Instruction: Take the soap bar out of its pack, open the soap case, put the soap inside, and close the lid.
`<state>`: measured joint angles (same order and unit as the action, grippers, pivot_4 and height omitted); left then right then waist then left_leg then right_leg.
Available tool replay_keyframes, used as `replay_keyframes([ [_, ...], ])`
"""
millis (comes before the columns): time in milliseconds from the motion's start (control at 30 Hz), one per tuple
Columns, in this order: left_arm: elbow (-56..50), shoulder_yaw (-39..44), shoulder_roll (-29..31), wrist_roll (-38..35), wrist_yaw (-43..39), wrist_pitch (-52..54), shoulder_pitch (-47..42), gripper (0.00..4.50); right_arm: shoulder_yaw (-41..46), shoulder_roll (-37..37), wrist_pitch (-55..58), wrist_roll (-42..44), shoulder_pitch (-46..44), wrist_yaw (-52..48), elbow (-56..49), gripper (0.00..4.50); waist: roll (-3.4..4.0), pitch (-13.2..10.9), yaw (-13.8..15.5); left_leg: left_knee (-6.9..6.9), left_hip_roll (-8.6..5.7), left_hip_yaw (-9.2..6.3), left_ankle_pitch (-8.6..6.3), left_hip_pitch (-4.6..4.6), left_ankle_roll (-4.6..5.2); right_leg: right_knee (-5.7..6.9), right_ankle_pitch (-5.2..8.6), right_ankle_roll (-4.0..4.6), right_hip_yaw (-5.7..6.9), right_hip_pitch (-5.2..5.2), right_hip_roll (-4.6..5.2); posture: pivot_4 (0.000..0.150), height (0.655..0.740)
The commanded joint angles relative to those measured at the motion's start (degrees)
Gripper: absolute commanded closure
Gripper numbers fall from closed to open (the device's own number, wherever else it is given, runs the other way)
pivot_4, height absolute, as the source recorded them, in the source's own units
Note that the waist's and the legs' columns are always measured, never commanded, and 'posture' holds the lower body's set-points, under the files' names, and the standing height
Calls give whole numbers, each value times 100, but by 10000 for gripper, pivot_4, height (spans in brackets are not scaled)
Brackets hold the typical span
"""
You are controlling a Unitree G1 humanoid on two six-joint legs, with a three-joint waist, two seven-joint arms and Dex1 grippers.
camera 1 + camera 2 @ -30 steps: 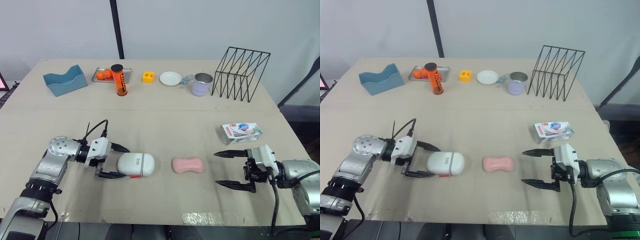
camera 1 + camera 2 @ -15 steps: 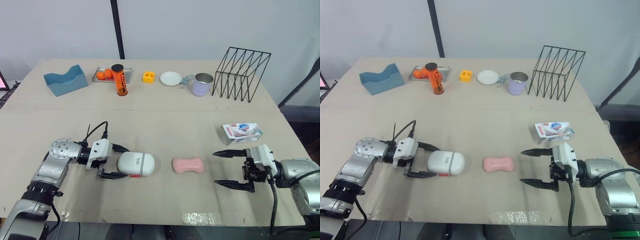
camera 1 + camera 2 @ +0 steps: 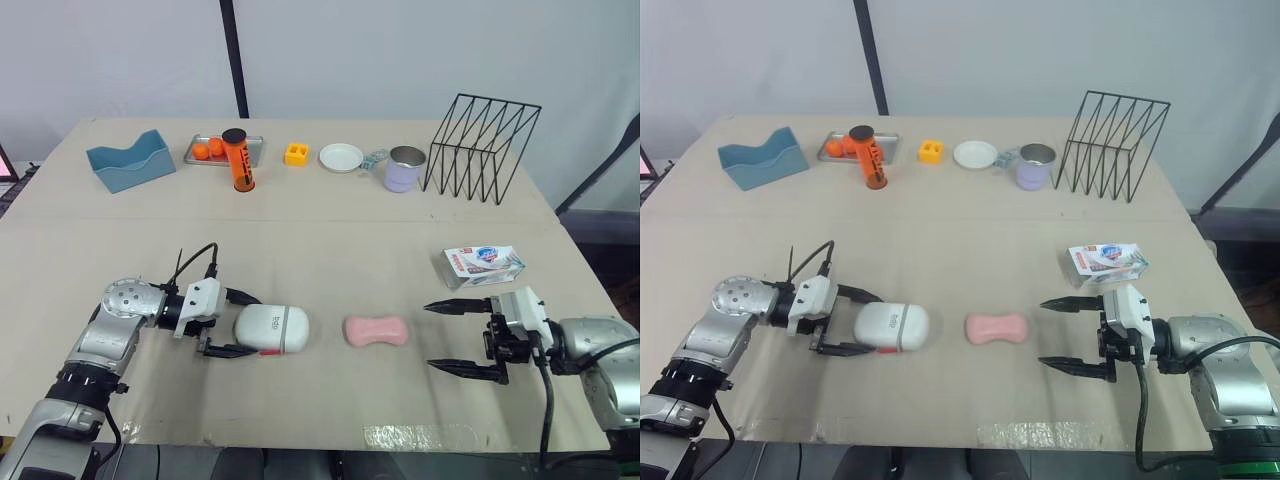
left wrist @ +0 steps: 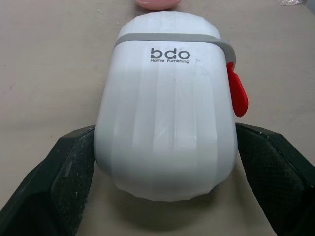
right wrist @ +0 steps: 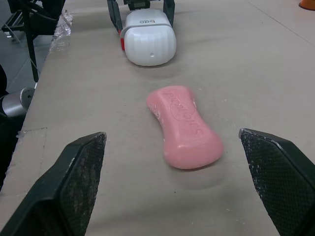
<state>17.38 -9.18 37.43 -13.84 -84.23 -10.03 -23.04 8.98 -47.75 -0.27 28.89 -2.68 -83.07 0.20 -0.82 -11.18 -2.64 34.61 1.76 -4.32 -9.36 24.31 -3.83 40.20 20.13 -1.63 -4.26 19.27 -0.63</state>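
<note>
**Left claw (image 3: 252, 326) clamped on the soap case (image 3: 282, 328), right claw (image 3: 429, 335) spread wide and facing the soap bar (image 3: 376, 330).**

We see the left claw's pads (image 4: 74, 162) pressed against both sides of the case's rounded end. The lid is shut and the red latch (image 4: 237, 89) sits on one flank. Just past the case's lid end, not touching it, lies the pink bar, unwrapped and waisted like a peanut. Its long axis runs on from the case toward the right claw. We judge that claw the nearer one for the pick.
</note>
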Motion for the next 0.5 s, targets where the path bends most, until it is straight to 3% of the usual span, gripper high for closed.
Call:
replay_keyframes([
  [33,-34,34,16,-18,-20,-88,-90,9889,52,-2,-77,21,12,-4,-125,0,0,0,0,0,0,0,0,0,0,0,0,0,0,0,0,1500,7400],
  [333,-67,108,-20,-19,93,-188,-108,9889,55,-46,180,138,-59,26,-208,0,0,0,1,0,0,0,0,0,0,0,0,0,0,0,0,1500,7400],
  [500,-675,399,-76,-176,556,-426,15,9889,-46,-460,2931,1312,-679,968,-1375,0,1,0,-13,5,2,1,1,0,-1,8,0,1,-2,2,0,1500,7400],
])
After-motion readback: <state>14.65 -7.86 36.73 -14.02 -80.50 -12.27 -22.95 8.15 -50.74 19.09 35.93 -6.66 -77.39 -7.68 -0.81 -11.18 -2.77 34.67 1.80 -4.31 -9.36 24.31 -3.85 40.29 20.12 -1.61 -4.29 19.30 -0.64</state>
